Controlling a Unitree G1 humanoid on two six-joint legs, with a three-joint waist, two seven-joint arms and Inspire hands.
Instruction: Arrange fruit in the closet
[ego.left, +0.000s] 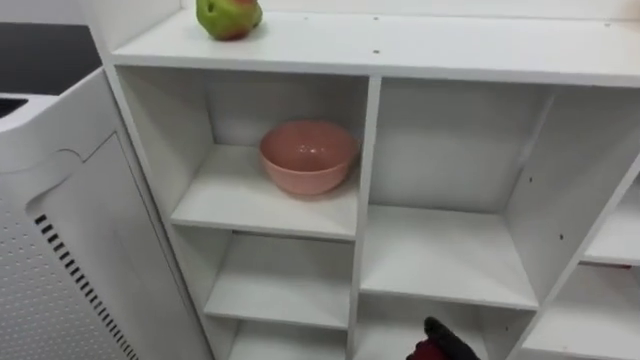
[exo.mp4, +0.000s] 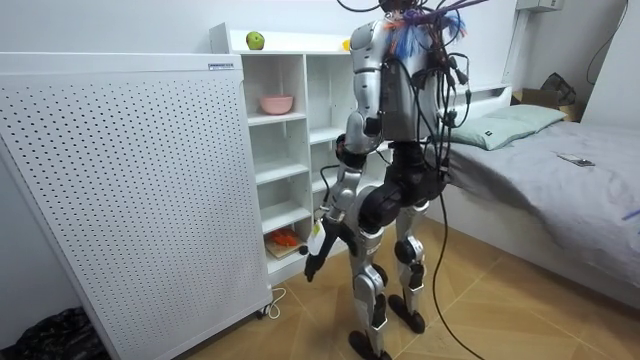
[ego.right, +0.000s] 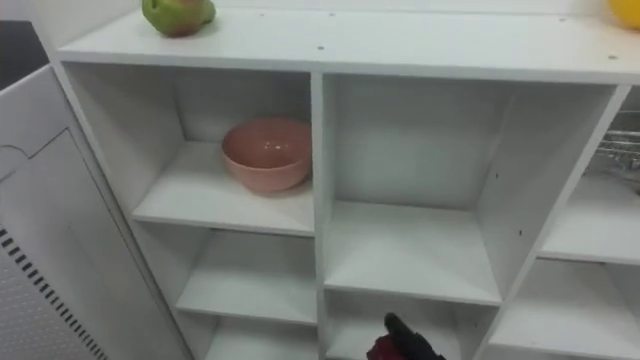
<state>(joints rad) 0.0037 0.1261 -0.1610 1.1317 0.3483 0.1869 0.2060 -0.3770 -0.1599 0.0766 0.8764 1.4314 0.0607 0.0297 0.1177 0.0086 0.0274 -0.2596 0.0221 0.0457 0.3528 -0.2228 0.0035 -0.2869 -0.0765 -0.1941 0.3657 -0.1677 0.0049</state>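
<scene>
Where the closet (ego.left: 365, 150) ends on top, green red-blushed apple (ego.left: 228, 17)

- Closet (ego.left: 440, 45): white board, looked smooth and matt.
- Bowl (ego.left: 308, 156): pink, smooth, faint sheen; ceramic or plastic not told apart.
- Apple (ego.left: 228, 17): skin was glossy.
- Panel (exo.mp4: 130, 190): white perforated sheet, matt.
- Bedcover (exo.mp4: 560, 170): grey cloth, matt.
- Floor (exo.mp4: 500, 310): wood-look boards, slight gloss.

In the room view's centre, silver-grey torso and limbs are showing above black hip joints; dark cables are trailing behind, coloured wires are bristling on top, and a white tag is marking the black hand (exo.mp4: 314, 262).
</scene>
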